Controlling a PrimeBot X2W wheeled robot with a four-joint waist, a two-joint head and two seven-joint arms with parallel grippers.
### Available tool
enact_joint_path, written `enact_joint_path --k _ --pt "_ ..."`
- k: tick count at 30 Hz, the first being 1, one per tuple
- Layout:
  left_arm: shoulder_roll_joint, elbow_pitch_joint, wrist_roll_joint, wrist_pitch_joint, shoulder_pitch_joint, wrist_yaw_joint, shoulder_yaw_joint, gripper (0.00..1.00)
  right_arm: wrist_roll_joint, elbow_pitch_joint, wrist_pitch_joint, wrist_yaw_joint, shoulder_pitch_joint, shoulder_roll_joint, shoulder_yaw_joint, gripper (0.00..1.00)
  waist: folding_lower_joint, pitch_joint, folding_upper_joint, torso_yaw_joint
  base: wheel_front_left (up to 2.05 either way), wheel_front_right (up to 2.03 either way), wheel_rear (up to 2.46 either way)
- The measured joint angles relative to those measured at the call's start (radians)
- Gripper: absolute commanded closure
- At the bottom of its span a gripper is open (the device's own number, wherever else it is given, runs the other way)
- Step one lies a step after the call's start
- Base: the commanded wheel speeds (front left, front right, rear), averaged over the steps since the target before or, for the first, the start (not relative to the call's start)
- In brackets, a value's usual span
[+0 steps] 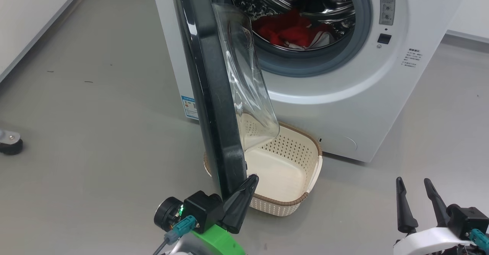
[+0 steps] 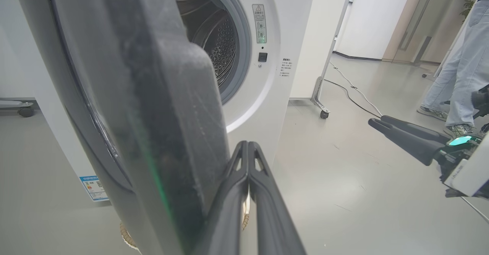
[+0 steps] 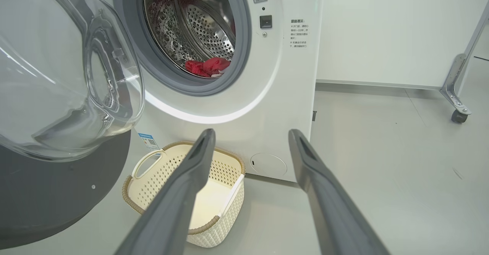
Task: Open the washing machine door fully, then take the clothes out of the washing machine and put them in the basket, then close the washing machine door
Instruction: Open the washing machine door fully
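The washing machine (image 1: 344,94) stands with its black door (image 1: 214,94) swung out edge-on toward me, the glass bowl (image 1: 248,75) bulging to the right. Red clothes (image 1: 290,29) lie low in the steel drum, the same clothes (image 3: 208,66) showing in the right wrist view. The cream basket (image 1: 305,133) sits on the floor beneath the door. My left gripper (image 1: 253,179) is shut with nothing in it, its fingers (image 2: 248,159) pressed together beside the door's (image 2: 153,113) lower rim on the inner side. My right gripper (image 1: 413,180) hangs open at the lower right, pointing (image 3: 251,133) toward the machine.
A person's legs (image 2: 454,75) stand at the far right. A wheeled frame leg (image 3: 456,110) and floor cables (image 2: 351,91) lie right of the machine. A caster (image 1: 11,142) sits at the left edge. Grey floor spreads on both sides.
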Motion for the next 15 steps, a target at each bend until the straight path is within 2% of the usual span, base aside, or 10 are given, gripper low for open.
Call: enact_joint_path --k 15 --pt "0.005 0.013 0.010 -0.036 0.046 0.061 0.037 1.00 -0.004 0.007 0.000 0.001 0.001 0.007 -0.019 0.00 0.0000 -0.015 0.0000 0.060 0.00 0.00 0.00"
